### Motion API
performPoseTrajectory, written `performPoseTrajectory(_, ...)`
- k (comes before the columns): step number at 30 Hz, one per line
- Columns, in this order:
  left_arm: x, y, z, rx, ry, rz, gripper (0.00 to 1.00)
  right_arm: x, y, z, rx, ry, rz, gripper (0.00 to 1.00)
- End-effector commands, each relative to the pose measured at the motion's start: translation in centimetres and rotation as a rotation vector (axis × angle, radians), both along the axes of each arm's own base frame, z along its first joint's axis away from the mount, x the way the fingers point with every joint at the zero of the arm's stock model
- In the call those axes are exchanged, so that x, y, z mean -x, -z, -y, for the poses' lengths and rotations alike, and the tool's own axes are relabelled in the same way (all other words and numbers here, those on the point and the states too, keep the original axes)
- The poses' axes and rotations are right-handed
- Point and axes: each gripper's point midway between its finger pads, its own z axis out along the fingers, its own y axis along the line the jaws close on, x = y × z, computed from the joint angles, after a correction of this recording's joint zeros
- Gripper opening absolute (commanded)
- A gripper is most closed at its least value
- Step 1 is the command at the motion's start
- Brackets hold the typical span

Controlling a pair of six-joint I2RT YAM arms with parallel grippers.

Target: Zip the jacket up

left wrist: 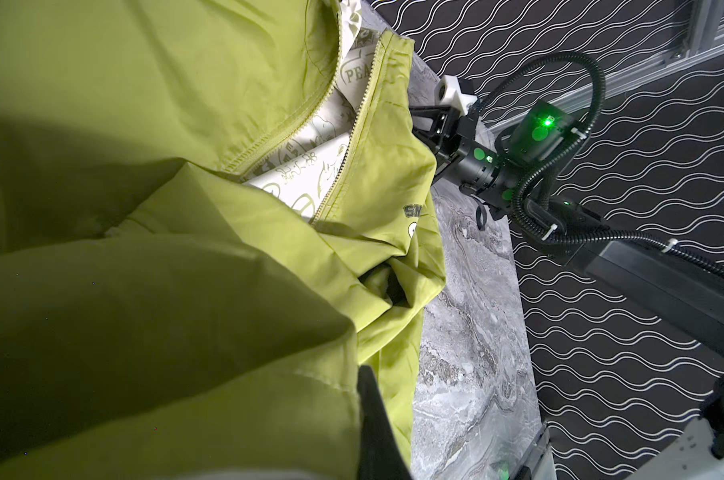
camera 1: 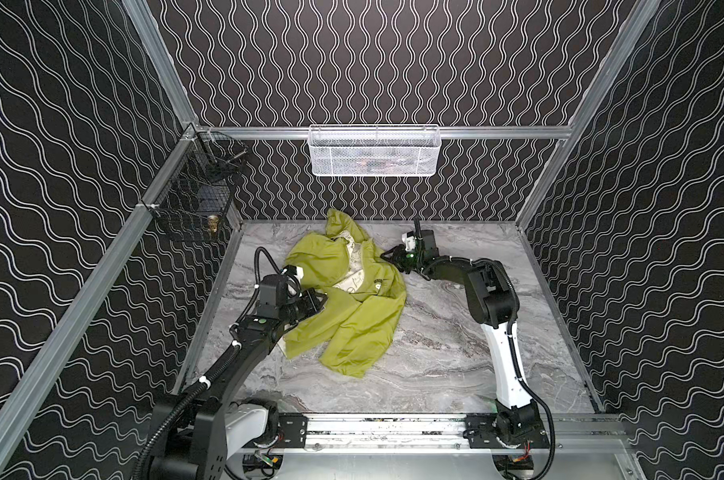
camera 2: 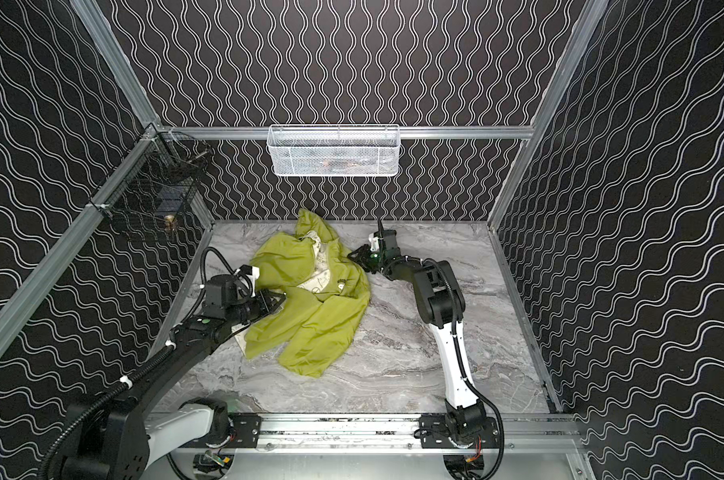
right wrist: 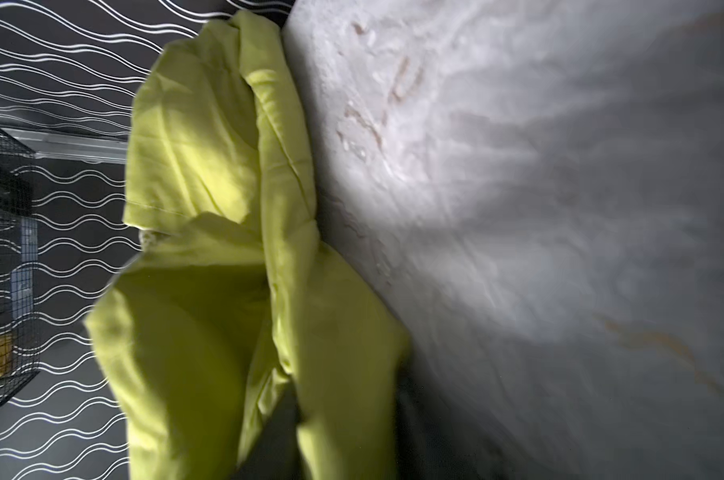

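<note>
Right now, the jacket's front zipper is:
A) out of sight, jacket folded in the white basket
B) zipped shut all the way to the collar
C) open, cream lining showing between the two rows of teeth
C: in the left wrist view the zipper on the jacket has its two rows of teeth apart, with the cream printed lining showing between them. The jacket lies crumpled on the marble table.

Both top views look steeply down from high at the front, taking in the whole table (camera 1: 455, 353) and both arms. The left wrist camera sits close over the jacket (left wrist: 144, 291), facing the right arm (left wrist: 659, 274). The right wrist camera, closer and blurred, skims the table towards the jacket.
</note>
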Motion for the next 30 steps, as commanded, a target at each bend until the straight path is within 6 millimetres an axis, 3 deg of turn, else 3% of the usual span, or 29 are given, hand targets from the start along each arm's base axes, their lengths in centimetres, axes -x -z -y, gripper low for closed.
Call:
performPoseTrajectory(1, 0.0, -0.5, 0.1, -0.011, 0.019, 0.022, 0.00, -0.2, -2.5, 1.0, -0.029, 0.037, 0.052, 0.10)
performPoseTrajectory(3, 0.1, -0.4, 0.2, -0.016, 0.032, 0.018, 0.00, 0.3, -3.1, 2.8, -0.024, 0.089, 0.061, 0.00)
performPoseTrajectory(4, 0.1, -0.3, 0.3, -0.019, 0.044, 0.016, 0.00, 0.4, -4.2, 3.9, -0.027, 0.121, 0.081, 0.00)
performPoseTrajectory(8, 0.1, -0.1, 0.7, -0.023, 0.075, 0.011, 0.00, 2.1, -5.2, 9.2, -0.020, 0.249, 0.088, 0.00)
performPoseTrajectory(12, -0.4, -0.2, 1.0, -0.036, 0.104, 0.018, 0.00, 4.7, -5.4, 15.1, 0.005, 0.370, 0.079, 0.00)
performPoseTrajectory(17, -1.4, -0.7, 1.4, -0.037, 0.127, 0.033, 0.00, 9.5, -4.0, 21.5, 0.089, 0.501, 0.023, 0.00)
performPoseTrajectory(24, -2.6, -1.1, 1.9, -0.046, 0.160, 0.046, 0.00, 17.1, -0.4, 27.1, 0.330, 0.648, -0.145, 0.00)
performPoseTrajectory(27, -2.6, -1.3, 1.9, -0.057, 0.175, 0.053, 0.00, 19.2, 0.6, 29.4, 0.423, 0.713, -0.200, 0.00)
performPoseTrajectory(30, -2.3, -1.3, 1.9, -0.073, 0.192, 0.048, 0.00, 19.7, 1.1, 31.2, 0.456, 0.731, -0.253, 0.00)
